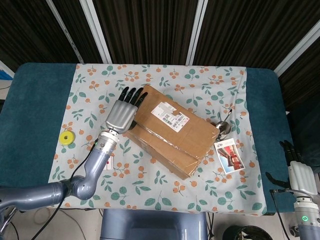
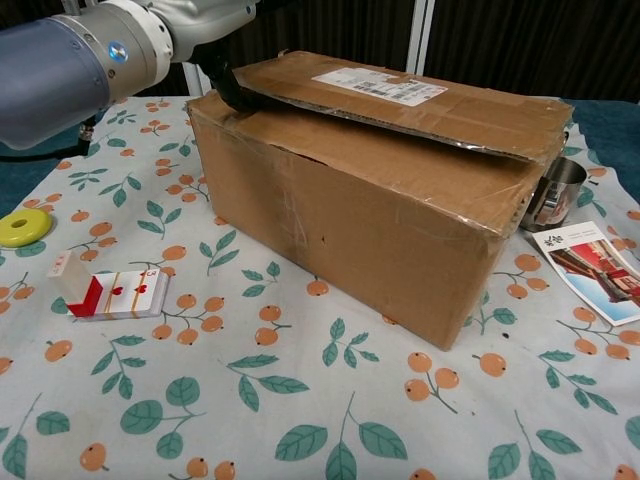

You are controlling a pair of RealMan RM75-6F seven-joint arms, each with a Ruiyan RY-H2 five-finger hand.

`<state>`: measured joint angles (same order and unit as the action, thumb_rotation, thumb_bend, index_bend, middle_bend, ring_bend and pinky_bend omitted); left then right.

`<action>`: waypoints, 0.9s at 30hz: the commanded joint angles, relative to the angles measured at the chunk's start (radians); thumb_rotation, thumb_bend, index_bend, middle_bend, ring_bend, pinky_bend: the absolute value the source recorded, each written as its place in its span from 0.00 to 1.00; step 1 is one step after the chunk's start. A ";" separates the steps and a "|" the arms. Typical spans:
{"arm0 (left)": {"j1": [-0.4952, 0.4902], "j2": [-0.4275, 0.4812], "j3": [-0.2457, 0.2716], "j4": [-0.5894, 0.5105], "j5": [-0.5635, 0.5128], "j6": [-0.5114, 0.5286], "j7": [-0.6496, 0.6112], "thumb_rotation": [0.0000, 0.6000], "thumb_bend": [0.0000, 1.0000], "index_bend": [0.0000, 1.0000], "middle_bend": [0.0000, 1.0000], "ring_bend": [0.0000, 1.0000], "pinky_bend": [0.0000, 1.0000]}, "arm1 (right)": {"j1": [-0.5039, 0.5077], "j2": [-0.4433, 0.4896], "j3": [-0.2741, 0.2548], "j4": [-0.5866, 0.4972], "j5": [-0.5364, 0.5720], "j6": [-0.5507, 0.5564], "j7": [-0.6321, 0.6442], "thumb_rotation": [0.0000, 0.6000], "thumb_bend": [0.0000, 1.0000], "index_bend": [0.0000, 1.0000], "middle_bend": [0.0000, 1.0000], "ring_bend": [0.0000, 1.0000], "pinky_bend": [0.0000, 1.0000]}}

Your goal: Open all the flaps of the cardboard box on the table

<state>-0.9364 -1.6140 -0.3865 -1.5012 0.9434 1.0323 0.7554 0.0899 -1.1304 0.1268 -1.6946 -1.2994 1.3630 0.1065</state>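
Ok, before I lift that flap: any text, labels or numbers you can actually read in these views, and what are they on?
None can be read.
Shipping label on the cardboard box: printed lines and a barcode, too small to read.
Leaflet right of the box: red picture and small print, blurred.
Small red and white carton: tiny marks, not legible.
Yellow disc: no text visible.
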 commanded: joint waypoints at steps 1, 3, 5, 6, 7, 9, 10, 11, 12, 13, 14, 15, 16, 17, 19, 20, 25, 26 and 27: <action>-0.020 -0.016 0.004 0.028 -0.006 -0.009 0.005 1.00 0.28 0.00 0.00 0.00 0.00 | 0.000 0.000 0.001 0.000 0.001 0.000 0.001 1.00 0.29 0.00 0.00 0.00 0.24; -0.034 -0.026 0.003 0.045 -0.002 -0.007 -0.001 1.00 0.29 0.00 0.00 0.00 0.00 | 0.000 0.001 0.001 0.000 0.002 -0.001 0.002 1.00 0.29 0.00 0.00 0.00 0.24; -0.061 -0.036 -0.011 0.067 0.030 0.004 -0.007 1.00 0.29 0.00 0.00 0.00 0.00 | 0.000 0.002 0.002 -0.001 0.005 -0.002 0.005 1.00 0.29 0.00 0.00 0.00 0.24; -0.069 -0.039 -0.013 0.077 0.036 0.005 -0.013 1.00 0.29 0.00 0.00 0.00 0.00 | 0.000 0.002 0.003 -0.001 0.005 -0.003 0.007 1.00 0.29 0.00 0.00 0.00 0.24; -0.075 -0.040 -0.016 0.083 0.040 0.005 -0.016 1.00 0.29 0.00 0.00 0.00 0.00 | 0.000 0.002 0.003 -0.001 0.005 -0.003 0.008 1.00 0.29 0.00 0.00 0.00 0.24; -0.088 -0.041 -0.021 0.094 0.048 0.005 -0.020 1.00 0.29 0.00 0.00 0.00 0.00 | 0.000 0.003 0.003 0.000 0.005 -0.004 0.009 1.00 0.29 0.00 0.00 0.00 0.24; -0.094 -0.041 -0.024 0.099 0.051 0.004 -0.021 1.00 0.29 0.00 0.00 0.00 0.00 | 0.000 0.003 0.002 0.000 0.005 -0.004 0.009 1.00 0.29 0.00 0.00 0.00 0.24; -0.105 -0.041 -0.028 0.107 0.054 0.001 -0.022 1.00 0.29 0.00 0.00 0.00 0.00 | 0.000 0.003 0.002 -0.001 0.006 -0.005 0.010 1.00 0.29 0.00 0.00 0.00 0.24; -0.112 -0.041 -0.032 0.113 0.056 0.000 -0.022 1.00 0.29 0.00 0.00 0.00 0.00 | 0.000 0.003 0.003 -0.001 0.006 -0.006 0.011 1.00 0.29 0.00 0.00 0.00 0.24; -0.121 -0.041 -0.036 0.120 0.060 -0.001 -0.021 1.00 0.29 0.00 0.00 0.00 0.00 | 0.000 0.004 0.003 -0.001 0.006 -0.006 0.012 1.00 0.29 0.00 0.00 0.00 0.24; -0.137 -0.041 -0.044 0.133 0.065 -0.004 -0.020 1.00 0.29 0.00 0.00 0.00 0.00 | 0.000 0.004 0.003 -0.001 0.006 -0.007 0.013 1.00 0.29 0.00 0.00 0.00 0.24; -0.148 -0.042 -0.051 0.143 0.067 -0.007 -0.020 1.00 0.29 0.00 0.00 0.00 0.00 | 0.000 0.004 0.003 -0.001 0.007 -0.007 0.014 1.00 0.29 0.00 0.00 0.00 0.24; -0.160 -0.044 -0.057 0.155 0.068 -0.010 -0.020 1.00 0.29 0.00 0.00 0.00 0.00 | 0.000 0.004 0.003 -0.001 0.008 -0.008 0.015 1.00 0.29 0.00 0.00 0.00 0.24; -0.171 -0.047 -0.063 0.169 0.070 -0.013 -0.021 1.00 0.29 0.00 0.00 0.00 0.00 | 0.000 0.005 0.003 -0.001 0.008 -0.009 0.016 1.00 0.29 0.00 0.00 0.00 0.24; -0.204 -0.056 -0.075 0.215 0.072 -0.028 -0.018 1.00 0.29 0.00 0.00 0.00 0.00 | 0.001 0.005 0.004 -0.002 0.011 -0.012 0.019 1.00 0.29 0.00 0.00 0.00 0.24; -0.219 -0.061 -0.079 0.237 0.071 -0.036 -0.014 1.00 0.29 0.00 0.00 0.00 0.00 | 0.001 0.006 0.004 -0.002 0.012 -0.013 0.020 1.00 0.29 0.00 0.00 0.00 0.24; -0.305 -0.104 -0.100 0.376 0.061 -0.081 -0.011 1.00 0.29 0.00 0.00 0.00 0.00 | 0.001 0.007 0.006 -0.004 0.019 -0.017 0.026 1.00 0.29 0.00 0.00 0.00 0.24; -0.319 -0.113 -0.104 0.398 0.060 -0.086 -0.015 1.00 0.29 0.00 0.00 0.00 0.00 | 0.001 0.007 0.007 -0.004 0.021 -0.018 0.027 1.00 0.29 0.00 0.00 0.00 0.24; -0.333 -0.123 -0.108 0.420 0.061 -0.091 -0.019 1.00 0.29 0.00 0.00 0.00 0.00 | 0.001 0.007 0.007 -0.004 0.022 -0.019 0.027 1.00 0.29 0.00 0.00 0.00 0.24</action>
<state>-1.2279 -1.7091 -0.4793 -1.1330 1.0075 0.9640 0.7408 0.0911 -1.1232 0.1339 -1.6986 -1.2771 1.3443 0.1339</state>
